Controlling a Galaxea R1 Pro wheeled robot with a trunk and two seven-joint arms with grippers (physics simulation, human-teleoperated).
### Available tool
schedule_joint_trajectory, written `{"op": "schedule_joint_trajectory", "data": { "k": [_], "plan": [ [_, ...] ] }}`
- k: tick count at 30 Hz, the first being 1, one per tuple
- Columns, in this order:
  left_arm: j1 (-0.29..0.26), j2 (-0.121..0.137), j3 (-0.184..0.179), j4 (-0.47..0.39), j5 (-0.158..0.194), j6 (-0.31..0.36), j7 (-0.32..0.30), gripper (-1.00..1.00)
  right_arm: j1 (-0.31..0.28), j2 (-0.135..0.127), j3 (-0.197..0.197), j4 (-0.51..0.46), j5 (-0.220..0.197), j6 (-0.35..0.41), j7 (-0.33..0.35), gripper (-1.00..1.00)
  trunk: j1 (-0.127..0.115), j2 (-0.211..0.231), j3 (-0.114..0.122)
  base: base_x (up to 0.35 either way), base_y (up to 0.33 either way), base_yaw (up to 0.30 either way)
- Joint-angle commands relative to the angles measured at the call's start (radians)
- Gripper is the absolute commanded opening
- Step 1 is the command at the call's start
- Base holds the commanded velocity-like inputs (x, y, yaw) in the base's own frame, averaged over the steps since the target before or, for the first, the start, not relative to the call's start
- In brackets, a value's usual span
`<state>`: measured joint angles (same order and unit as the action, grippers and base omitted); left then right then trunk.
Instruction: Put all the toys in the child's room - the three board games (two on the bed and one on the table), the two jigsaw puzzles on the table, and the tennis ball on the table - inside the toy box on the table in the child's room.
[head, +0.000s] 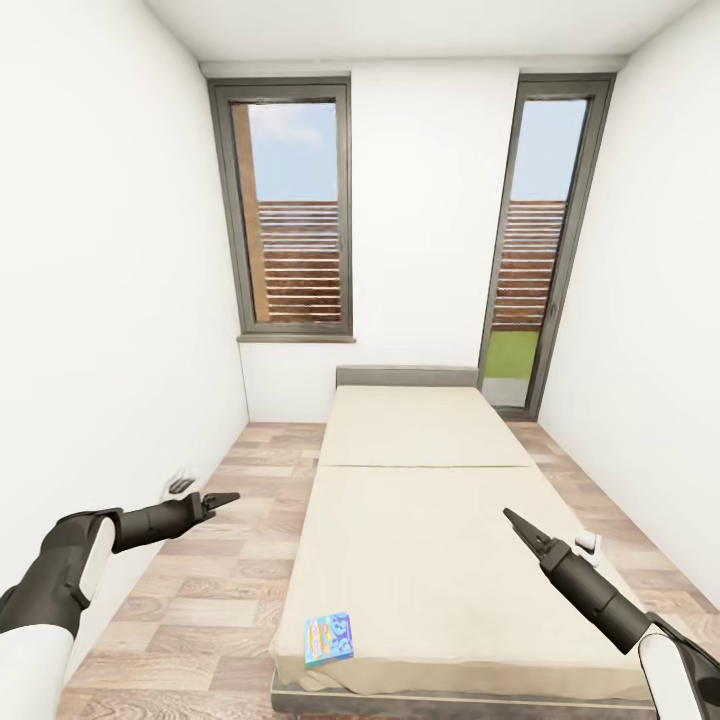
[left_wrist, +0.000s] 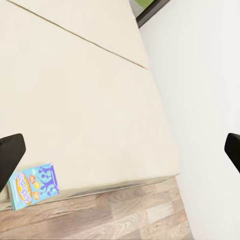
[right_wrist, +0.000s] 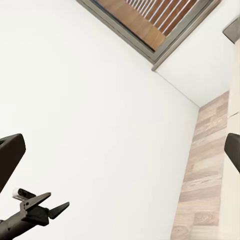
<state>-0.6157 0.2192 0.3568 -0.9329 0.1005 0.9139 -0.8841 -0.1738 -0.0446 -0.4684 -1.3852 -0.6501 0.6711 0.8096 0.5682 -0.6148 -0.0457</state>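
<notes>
The left gripper (head: 222, 498) hung over the wooden floor (head: 210, 600) at about eight o'clock in the head view, holding nothing; in its own wrist view the two dark fingertips (left_wrist: 11, 152) stood far apart at the frame's edges, so the jaws were wide. The right gripper (head: 512, 519) reached out above the bed (head: 430, 520) at about four o'clock, also empty, and its wrist view likewise showed its fingertips (right_wrist: 10, 152) set well apart, touching nothing.

One board game (head: 329, 639) was in sight, counted across all views: a small blue box with cartoon print, lying flat on the beige mattress near the foot end, at about six o'clock in the head view, well apart from both grippers. The left wrist view caught the same box (left_wrist: 33, 186) close to the mattress edge, with floorboards just beyond.

Two tall grey-framed windows (head: 293, 210) stood in the far wall at twelve o'clock. A small pale object (head: 588, 545) sat just beside the right arm; what it was could not be made out. A small dark thing (head: 183, 485) low on the left wall was also too small to identify. The bed's near edge was in view just above the bottom of the frame.
</notes>
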Motion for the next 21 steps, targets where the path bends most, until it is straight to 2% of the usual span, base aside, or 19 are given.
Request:
{"op": "schedule_joint_trajectory", "data": {
  "k": [1, 7, 21],
  "plan": [
    [-0.001, 0.001, 0.001, 0.000, 0.006, 0.009, 0.001, 1.00, -0.001, 0.000, -0.001, 0.000, -0.004, 0.006, 0.001, 1.00, 0.004, -0.009, -0.005, 0.000, 0.000, 0.000],
    [-0.002, 0.010, 0.003, -0.001, 0.005, 0.037, 0.000, 1.00, -0.001, -0.002, -0.001, 0.000, -0.005, 0.007, -0.001, 1.00, 0.027, -0.051, -0.024, 0.000, 0.000, 0.000],
    [-0.002, 0.020, 0.006, -0.008, 0.008, 0.044, 0.000, 1.00, -0.001, 0.000, -0.001, 0.000, -0.006, 0.007, -0.001, 1.00, 0.081, -0.149, -0.068, 0.000, 0.000, -0.010]
  ]
}}
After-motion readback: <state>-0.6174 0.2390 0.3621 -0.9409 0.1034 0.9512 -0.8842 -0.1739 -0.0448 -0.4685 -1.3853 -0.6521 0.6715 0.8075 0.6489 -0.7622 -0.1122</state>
